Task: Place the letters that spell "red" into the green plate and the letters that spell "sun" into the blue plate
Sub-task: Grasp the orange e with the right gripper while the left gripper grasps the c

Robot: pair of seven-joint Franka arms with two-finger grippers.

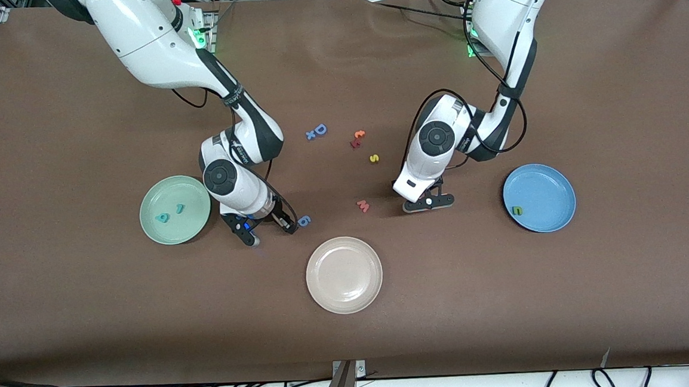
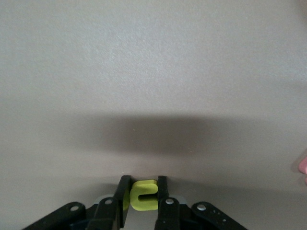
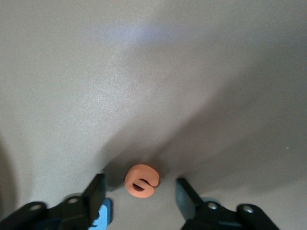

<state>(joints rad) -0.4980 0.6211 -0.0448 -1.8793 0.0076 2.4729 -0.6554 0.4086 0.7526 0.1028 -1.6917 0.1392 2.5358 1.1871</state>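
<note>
A brown table carries three plates: a green plate toward the right arm's end, a blue plate toward the left arm's end, a cream plate between them, nearer the front edge. Loose letters lie mid-table: blue "D", yellow "s", pink "w", blue "6", orange "e".

Three plates, twelve foam letters; two grippers
</note>
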